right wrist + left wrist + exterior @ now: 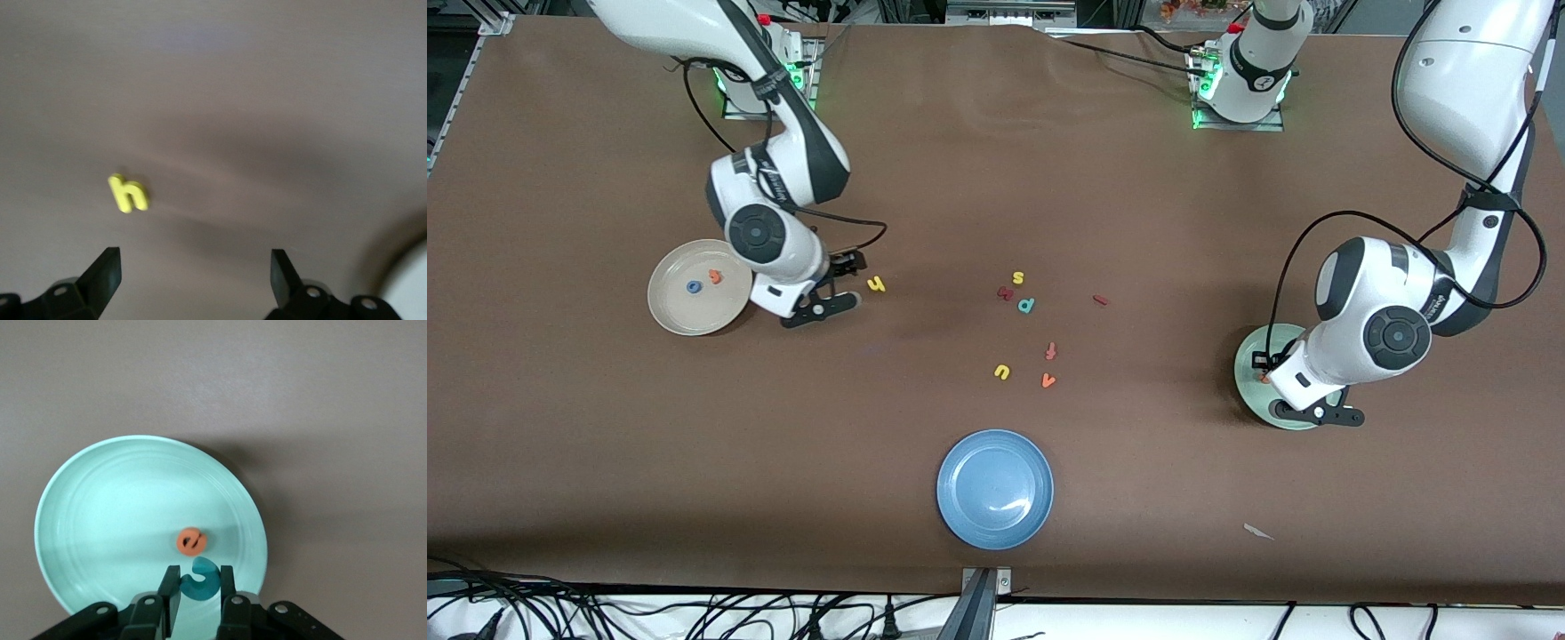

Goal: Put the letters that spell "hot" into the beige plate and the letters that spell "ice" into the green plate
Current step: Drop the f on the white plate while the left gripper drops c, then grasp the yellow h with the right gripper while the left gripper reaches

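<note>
your left gripper [200,590] pinches the c [200,579] over the green plate [93,513], e [191,541] already in. right gripper [193,280], fingers wide, hovers by the h [876,284]; o [694,286] and t [714,276] sit in the beige plate [671,311]. i [1100,300] still lies mid-table.

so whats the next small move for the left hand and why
Probably open the fingers and let go. The left hand hangs over the green plate, shut on the teal c, with the orange e already lying in the plate. The dark red i waits out on the table. The right hand, open, hangs near the yellow h.
</note>
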Controlling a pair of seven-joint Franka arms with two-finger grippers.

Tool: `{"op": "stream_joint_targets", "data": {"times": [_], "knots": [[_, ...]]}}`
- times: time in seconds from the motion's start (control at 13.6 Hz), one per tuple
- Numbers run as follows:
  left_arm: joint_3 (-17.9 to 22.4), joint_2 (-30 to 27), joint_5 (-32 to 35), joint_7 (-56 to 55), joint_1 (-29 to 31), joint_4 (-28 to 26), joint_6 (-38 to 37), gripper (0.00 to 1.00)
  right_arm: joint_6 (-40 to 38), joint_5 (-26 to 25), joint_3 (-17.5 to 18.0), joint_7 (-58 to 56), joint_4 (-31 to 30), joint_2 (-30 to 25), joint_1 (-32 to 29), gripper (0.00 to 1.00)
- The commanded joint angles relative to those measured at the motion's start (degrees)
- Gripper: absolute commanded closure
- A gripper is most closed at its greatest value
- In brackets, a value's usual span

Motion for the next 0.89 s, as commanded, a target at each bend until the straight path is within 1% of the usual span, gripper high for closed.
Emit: {"op": "stream_joint_targets", "data": {"times": [0.0,0.07,0.15,0.22,0.3,0.37,0.44,0.59,0.66,0.81], "knots": [[-0.29,-2.47,4.70,0.90,2.79,-6.82,6.59,0.92,3.21,0.25,0.29,1.53,-0.16,1.77,1.86,0.01],[-0.38,-2.39,5.93,1.07,3.58,-7.18,6.86,0.89,5.49,0.16,0.29,1.53,-1.39,1.87,1.95,0.01],[-0.30,-2.30,6.99,1.08,3.76,-7.27,6.87,0.85,8.47,-0.19,0.29,1.35,-3.05,1.87,1.95,0.07],[-0.29,-2.12,7.78,1.25,4.03,-7.27,6.87,0.56,11.89,-0.37,0.29,0.83,-4.37,1.95,1.95,0.10],[-0.38,-2.04,7.97,2.38,3.94,-7.18,6.78,0.09,14.27,-0.46,0.29,0.65,-5.26,2.39,2.04,0.10],[-0.38,-2.12,7.79,3.53,3.94,-6.83,6.26,0.00,15.08,-0.54,0.29,0.65,-5.35,2.74,2.21,0.14],[-0.56,-2.47,7.79,3.36,3.77,-6.48,5.99,0.00,15.09,-0.54,0.29,0.74,-5.35,3.01,3.00,0.24],[-0.99,-3.26,6.66,2.14,2.98,-5.78,3.89,0.00,15.18,-0.54,0.29,1.00,-5.35,3.36,3.18,0.25],[-3.35,-3.61,6.04,-0.74,3.15,-6.12,3.01,0.00,15.26,-0.54,0.29,1.35,-5.35,3.62,3.53,0.25],[-8.09,-3.62,5.77,-12.31,3.15,-7.52,2.21,0.00,16.05,-0.63,0.20,1.44,-5.27,4.06,4.59,0.27]]}}
